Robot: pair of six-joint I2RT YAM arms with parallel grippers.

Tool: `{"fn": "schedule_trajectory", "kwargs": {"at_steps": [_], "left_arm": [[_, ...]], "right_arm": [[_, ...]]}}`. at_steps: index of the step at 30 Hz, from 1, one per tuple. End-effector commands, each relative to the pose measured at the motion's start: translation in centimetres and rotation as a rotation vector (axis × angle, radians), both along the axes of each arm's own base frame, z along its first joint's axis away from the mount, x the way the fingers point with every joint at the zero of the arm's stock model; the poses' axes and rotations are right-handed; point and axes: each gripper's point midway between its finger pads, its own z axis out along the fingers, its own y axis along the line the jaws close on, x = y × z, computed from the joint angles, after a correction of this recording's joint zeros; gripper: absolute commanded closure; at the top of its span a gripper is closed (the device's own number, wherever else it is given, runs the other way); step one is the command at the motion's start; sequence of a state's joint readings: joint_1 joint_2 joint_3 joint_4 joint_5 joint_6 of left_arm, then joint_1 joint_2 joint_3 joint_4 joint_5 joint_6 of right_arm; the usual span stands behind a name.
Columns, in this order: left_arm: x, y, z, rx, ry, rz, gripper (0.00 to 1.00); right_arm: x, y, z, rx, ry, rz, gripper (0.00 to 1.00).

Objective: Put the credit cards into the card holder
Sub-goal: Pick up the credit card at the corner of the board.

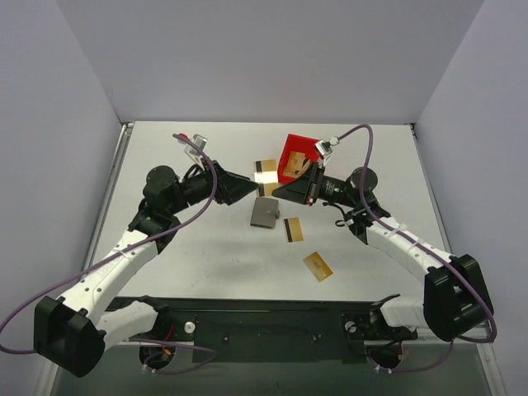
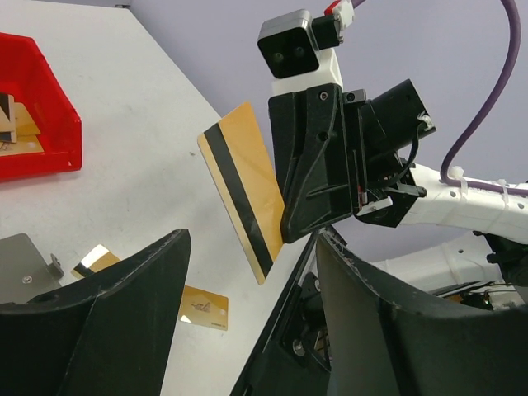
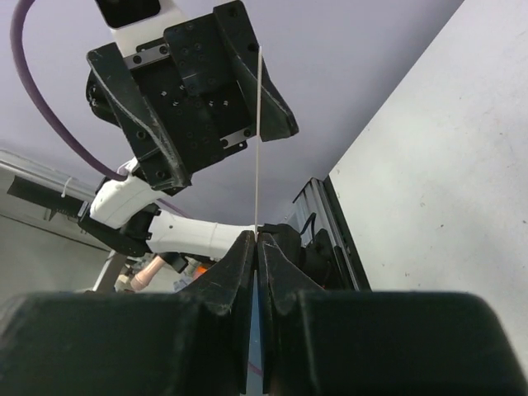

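Observation:
My right gripper (image 1: 277, 191) is shut on a gold credit card with a black stripe (image 2: 243, 186) and holds it upright above the table. In the right wrist view that card is a thin edge-on line (image 3: 258, 140) rising from the right gripper (image 3: 256, 239). My left gripper (image 2: 252, 276) is open, and the card's lower corner reaches in between its fingers without touching them. The left gripper (image 1: 250, 188) faces the right one tip to tip. The grey card holder (image 1: 266, 213) lies on the table just below them. Other credit cards lie beside the holder (image 1: 292, 229) and nearer the front (image 1: 318, 266).
A red plastic bin (image 1: 299, 157) with tan items inside stands behind the right gripper. The white table ends at walls on the left, back and right. A black rail with the arm bases (image 1: 272, 326) runs along the near edge.

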State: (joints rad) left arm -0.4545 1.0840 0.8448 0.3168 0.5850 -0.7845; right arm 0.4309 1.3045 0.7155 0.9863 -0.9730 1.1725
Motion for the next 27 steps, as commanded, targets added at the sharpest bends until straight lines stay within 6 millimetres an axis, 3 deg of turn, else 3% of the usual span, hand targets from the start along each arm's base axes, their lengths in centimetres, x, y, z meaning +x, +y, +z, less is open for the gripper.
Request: {"fn": "schedule_trajectory", "kwargs": {"at_steps": [1, 7, 10, 15, 18, 22, 25, 27], "left_arm": [[-1.0, -0.2, 1.2, -0.031, -0.054, -0.04, 0.28], [-1.3, -1.0, 1.7, -0.052, -0.063, -0.068, 0.32], [-1.4, -1.5, 2.0, -0.058, -0.071, -0.08, 0.44], [-1.5, -1.7, 2.3, -0.062, -0.076, -0.091, 0.75], [-1.7, -1.7, 2.0, -0.057, -0.07, -0.095, 0.81], [-1.9, -1.7, 1.8, -0.058, -0.066, -0.1, 0.78], [-2.2, -1.7, 1.8, -0.066, -0.06, -0.114, 0.56], [-2.4, -1.8, 1.9, -0.073, -0.059, -0.126, 0.5]], "right_arm": [[-2.0, -0.1, 3.2, 0.041, -0.141, 0.057, 1.0], [-3.3, 1.3, 2.4, -0.037, -0.162, 0.087, 1.0], [-3.9, 2.1, 2.3, -0.049, -0.18, 0.101, 1.0], [-3.6, 2.0, 2.0, -0.056, -0.177, 0.065, 1.0], [-3.3, 1.8, 1.6, -0.071, -0.178, 0.036, 1.0], [-2.8, 1.5, 1.5, -0.076, -0.174, -0.002, 1.0], [-2.4, 1.2, 1.7, -0.064, -0.176, -0.036, 1.0], [-2.2, 1.1, 1.9, -0.047, -0.169, -0.045, 1.0]]}}
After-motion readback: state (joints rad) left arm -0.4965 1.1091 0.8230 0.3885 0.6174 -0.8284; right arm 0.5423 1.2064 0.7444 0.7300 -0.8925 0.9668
